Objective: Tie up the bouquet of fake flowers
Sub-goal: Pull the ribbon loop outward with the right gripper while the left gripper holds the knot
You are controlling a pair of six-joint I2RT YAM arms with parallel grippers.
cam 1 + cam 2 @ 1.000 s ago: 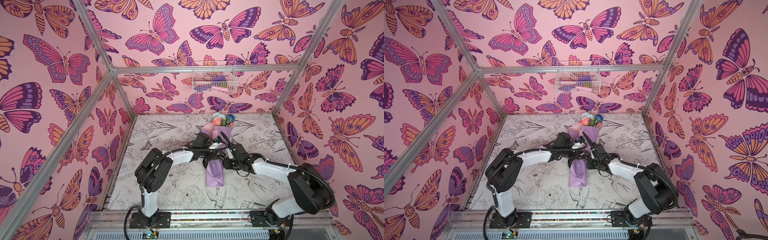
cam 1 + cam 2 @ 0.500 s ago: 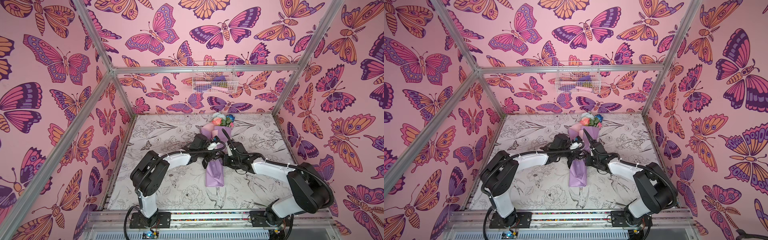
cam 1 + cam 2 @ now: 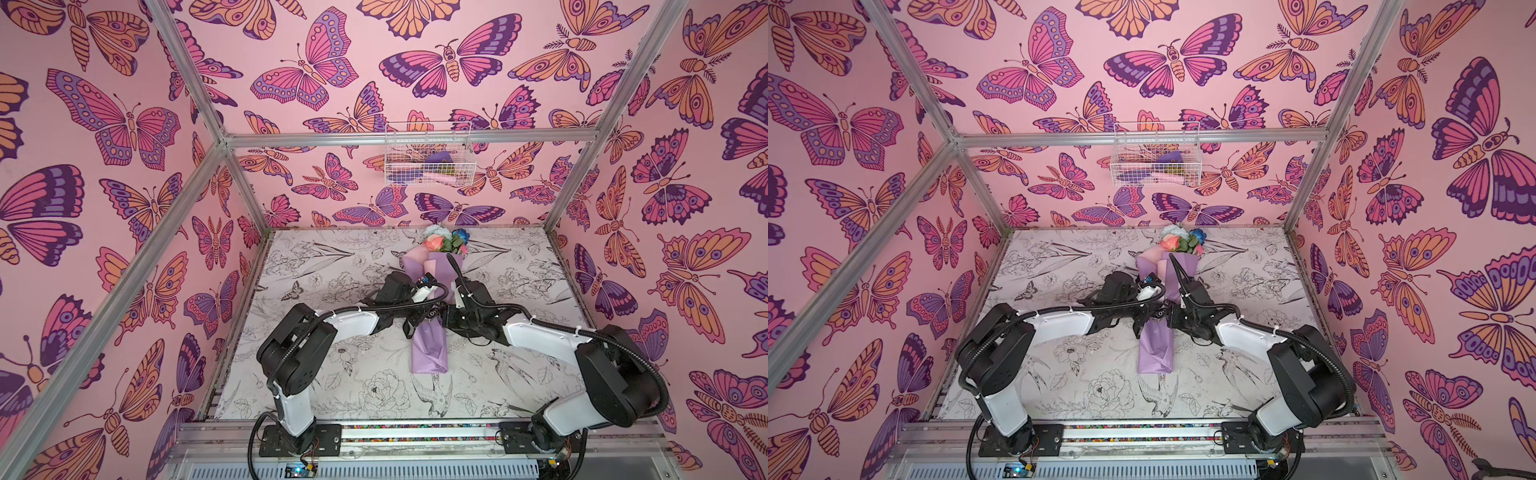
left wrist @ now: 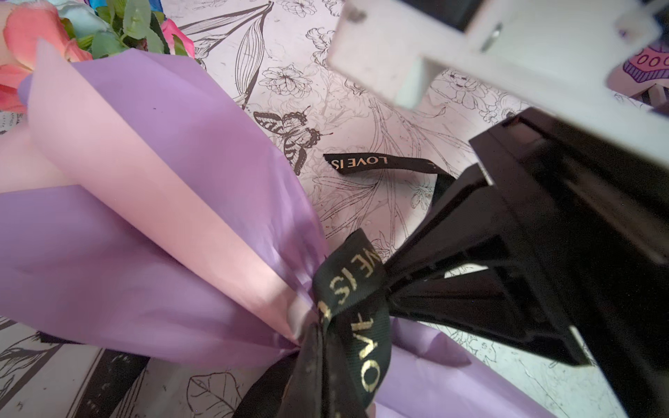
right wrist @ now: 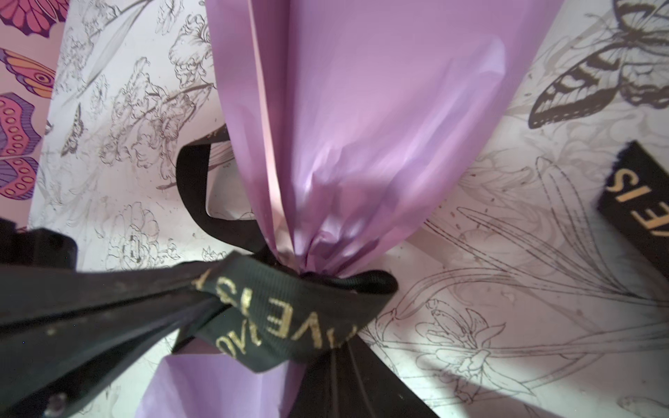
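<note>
The bouquet of fake flowers [image 3: 430, 349] [image 3: 1156, 353] lies in lilac paper mid-table, blooms [image 3: 444, 243] toward the back wall. A black ribbon [image 3: 433, 312] [image 3: 1160, 313] with gold letters circles its pinched waist [image 4: 347, 289] [image 5: 286, 318]. My left gripper [image 3: 415, 322] [image 3: 1144, 320] [image 4: 318, 380] is shut on the ribbon from the left side. My right gripper [image 3: 444, 316] [image 3: 1173, 318] [image 5: 340, 380] is shut on the ribbon from the right side, tip to tip with the left. One loose ribbon end [image 4: 362, 163] [image 5: 637, 202] rests on the table beside the wrap.
A white wire basket [image 3: 428, 158] [image 3: 1156, 158] with a few items hangs on the back wall. The floral-print table [image 3: 332, 266] is boxed in by pink butterfly walls and metal posts [image 3: 245, 187]. Both arms' elbows sit near the front rail.
My right gripper has shut onto the ribbon. The left arm's elbow has swung slightly left. The bouquet has stayed where it was.
</note>
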